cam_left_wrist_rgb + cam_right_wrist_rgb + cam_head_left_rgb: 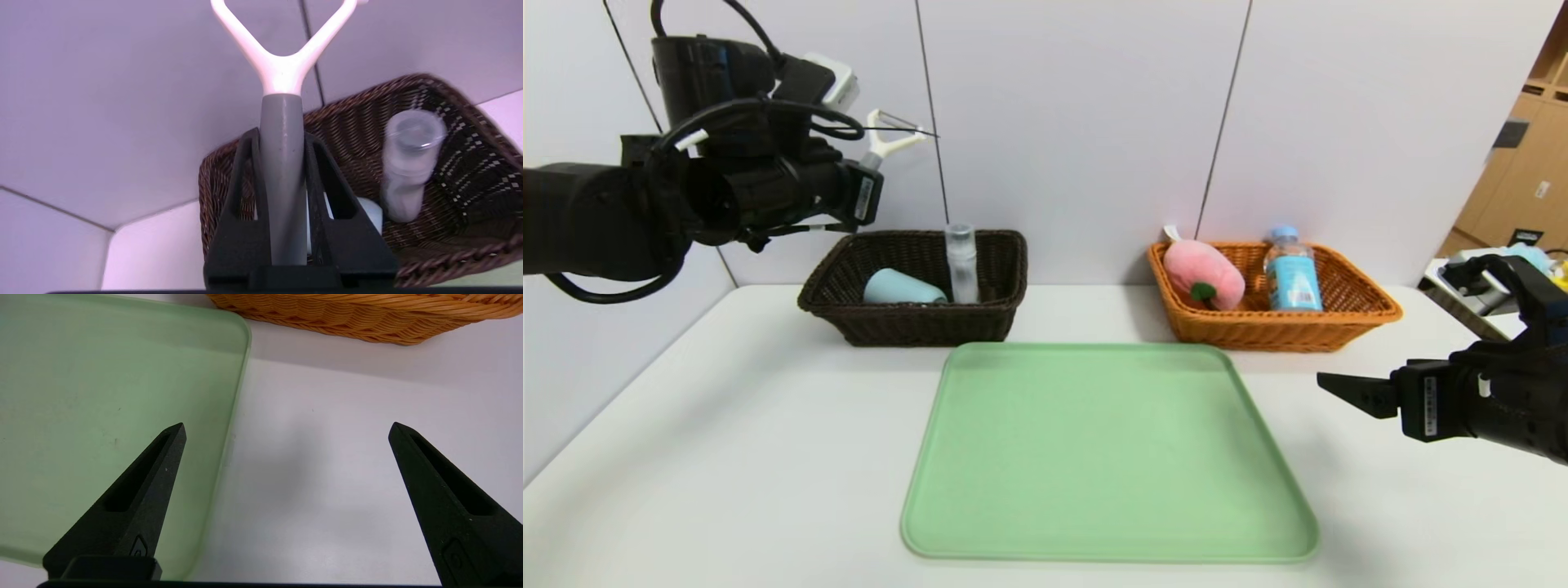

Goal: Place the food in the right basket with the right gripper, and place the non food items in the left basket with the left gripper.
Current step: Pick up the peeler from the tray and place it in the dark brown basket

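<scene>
Grey-handled peeler [282,171] clamped narrowly in the left gripper [282,136], above the far-left dark basket [915,318]; right gripper [287,428] wide, gripping nothing, near the green tray's [1111,449] right side.

The peeler [880,147] pairs a white head with a grey handle; the cup [903,287] is blue-grey. Dark brown weave patterns one wicker basket [923,327], orange-tan weave the other wicker basket [1258,333], beside a pale green tray [1107,457]
</scene>
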Controlling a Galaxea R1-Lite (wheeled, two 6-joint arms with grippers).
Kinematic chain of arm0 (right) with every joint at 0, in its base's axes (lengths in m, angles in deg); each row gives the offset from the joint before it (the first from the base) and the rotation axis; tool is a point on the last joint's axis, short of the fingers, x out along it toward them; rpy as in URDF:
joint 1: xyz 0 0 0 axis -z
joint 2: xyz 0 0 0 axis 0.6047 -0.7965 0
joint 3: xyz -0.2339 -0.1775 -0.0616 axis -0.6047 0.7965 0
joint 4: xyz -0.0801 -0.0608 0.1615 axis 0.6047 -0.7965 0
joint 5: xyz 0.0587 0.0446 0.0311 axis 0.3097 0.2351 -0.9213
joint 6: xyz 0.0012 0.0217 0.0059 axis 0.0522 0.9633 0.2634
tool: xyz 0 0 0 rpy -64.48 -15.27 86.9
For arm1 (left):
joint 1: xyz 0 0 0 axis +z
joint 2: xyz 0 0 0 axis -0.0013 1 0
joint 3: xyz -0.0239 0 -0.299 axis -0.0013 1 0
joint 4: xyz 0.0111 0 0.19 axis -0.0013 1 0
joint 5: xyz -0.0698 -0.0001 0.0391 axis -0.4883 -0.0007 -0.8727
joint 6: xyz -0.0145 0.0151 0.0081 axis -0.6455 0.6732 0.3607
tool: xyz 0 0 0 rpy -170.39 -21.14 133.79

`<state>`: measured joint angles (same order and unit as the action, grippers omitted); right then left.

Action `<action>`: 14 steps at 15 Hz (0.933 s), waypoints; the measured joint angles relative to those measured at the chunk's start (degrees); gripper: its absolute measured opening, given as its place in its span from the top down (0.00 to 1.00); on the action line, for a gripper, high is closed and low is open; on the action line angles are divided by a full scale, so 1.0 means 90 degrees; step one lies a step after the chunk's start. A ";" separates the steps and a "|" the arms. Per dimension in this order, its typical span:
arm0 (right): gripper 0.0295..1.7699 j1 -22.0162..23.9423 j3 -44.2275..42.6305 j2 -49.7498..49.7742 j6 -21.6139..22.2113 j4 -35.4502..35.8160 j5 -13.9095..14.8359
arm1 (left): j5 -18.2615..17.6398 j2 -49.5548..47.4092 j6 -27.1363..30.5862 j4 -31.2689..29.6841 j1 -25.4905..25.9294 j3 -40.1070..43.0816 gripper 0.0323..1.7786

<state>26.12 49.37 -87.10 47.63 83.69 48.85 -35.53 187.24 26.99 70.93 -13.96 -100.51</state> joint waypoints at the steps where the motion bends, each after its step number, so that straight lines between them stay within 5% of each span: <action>1: 0.03 -0.0008 0.0000 0.0000 -0.0008 0.0000 -0.0004 | -0.0011 0.0148 -0.0267 -0.0112 0.0077 0.0015 0.85; 6: 0.03 -0.0012 0.0000 -0.0037 -0.0020 0.0000 -0.0009 | 0.0041 0.0889 -0.0791 -0.0737 0.0171 0.0034 0.85; 14: 0.03 -0.0011 0.0095 -0.0076 -0.0008 0.0011 -0.0031 | 0.0196 0.1761 -0.0735 -0.0574 0.0209 -0.0512 0.85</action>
<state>26.03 50.22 -87.78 47.55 83.79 48.57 -33.77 203.09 20.37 65.76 -12.08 -105.12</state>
